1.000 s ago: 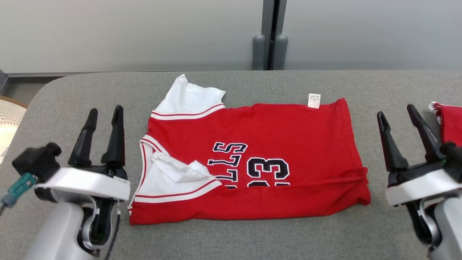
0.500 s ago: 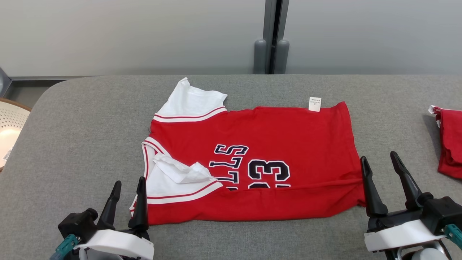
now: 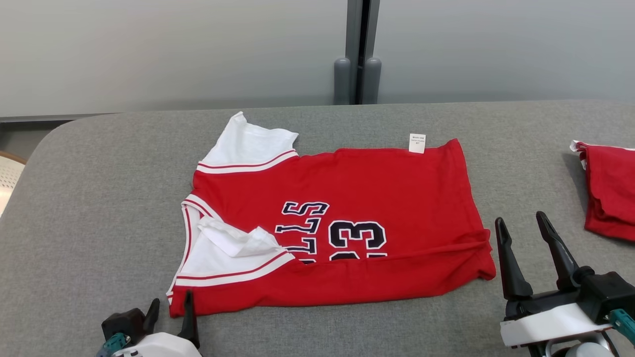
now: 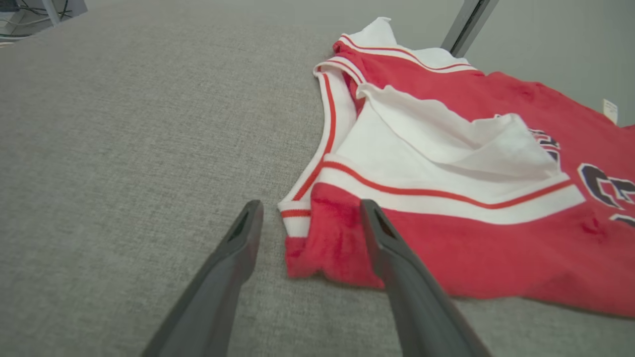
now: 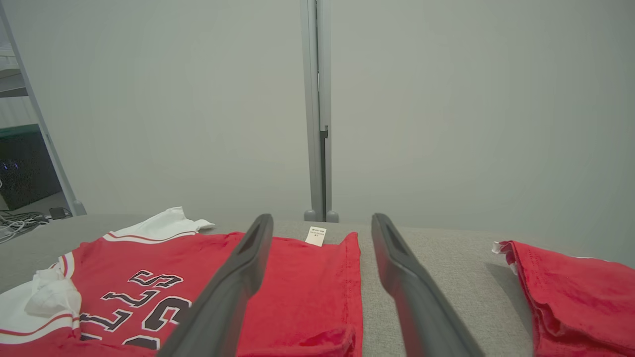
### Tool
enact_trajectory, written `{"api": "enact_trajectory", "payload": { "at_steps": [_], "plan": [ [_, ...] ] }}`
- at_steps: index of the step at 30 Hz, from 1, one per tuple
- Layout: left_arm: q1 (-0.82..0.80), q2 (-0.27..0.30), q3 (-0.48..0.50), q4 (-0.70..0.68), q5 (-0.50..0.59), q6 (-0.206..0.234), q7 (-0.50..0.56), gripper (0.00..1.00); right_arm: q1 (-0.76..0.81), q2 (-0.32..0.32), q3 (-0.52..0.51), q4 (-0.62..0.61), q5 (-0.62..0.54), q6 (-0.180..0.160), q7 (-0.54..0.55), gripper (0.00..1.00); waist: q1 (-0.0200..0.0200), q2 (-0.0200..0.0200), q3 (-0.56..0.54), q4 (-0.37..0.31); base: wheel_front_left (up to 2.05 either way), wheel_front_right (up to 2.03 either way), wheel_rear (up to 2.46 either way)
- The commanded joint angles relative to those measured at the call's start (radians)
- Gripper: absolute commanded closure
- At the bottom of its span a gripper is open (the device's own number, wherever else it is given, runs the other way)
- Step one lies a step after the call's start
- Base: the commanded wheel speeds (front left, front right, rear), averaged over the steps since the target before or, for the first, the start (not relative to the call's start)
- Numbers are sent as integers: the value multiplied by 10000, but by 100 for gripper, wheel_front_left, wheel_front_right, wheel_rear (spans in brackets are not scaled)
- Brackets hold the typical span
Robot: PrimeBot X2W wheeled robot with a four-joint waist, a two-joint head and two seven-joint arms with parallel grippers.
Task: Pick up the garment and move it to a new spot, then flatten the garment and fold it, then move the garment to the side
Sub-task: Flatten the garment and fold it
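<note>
Holds the left hand (image 3: 171,297) low at the near left, fingers spread, pointing far and gripping nothing. Straddles the near-left corner of the jersey (image 3: 372,188), one finger over the red hem, the other over bare surface (image 3: 99,198); contact with the cloth not discernible. Holds the right hand (image 3: 520,218) just beside the jersey's near-right corner, fingers likewise spread wide and empty, angled up and far. Against half a second ago: left hand drawn farther toward the near edge, with little more than fingertips in the head view; right hand in much the same place. A second ago, both hands farther out, flanking the jersey at its middle. Slight shift of the whole head view, from the camera; jersey itself unmoved, flat at mid-surface, near long edge folded over the lettering, white sleeve at the far left, small label (image 3: 417,143) at the far edge. Second red garment (image 3: 610,193) at the right edge, well apart. Grey cloth-covered surface with a rounded far-left corner; plain grey wall (image 3: 173,49) behind, split by a darker post (image 3: 357,49).
</note>
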Motion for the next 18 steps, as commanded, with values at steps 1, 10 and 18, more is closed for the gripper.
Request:
{"api": "enact_trajectory", "payload": {
  "at_steps": [1, 10, 18],
  "plan": [
    [-171, 47, 21, 166, 25, 95, -12, 0, -58, -21, -15, 35, 29, -5, -23, 0, 0, 0, 19, -43, 0, 0, 0],
    [-857, 105, -39, 1775, 74, 153, 16, 0, -127, -4, -114, 94, 44, -5, -23, 0, 0, 0, 187, -235, 0, 0, 0],
    [-1423, 131, -135, 1680, 124, -309, 4, 100, -99, 238, -760, 1090, -89, -5, -22, 0, 0, 0, 267, 28, 0, 0, 0]
  ]
}}
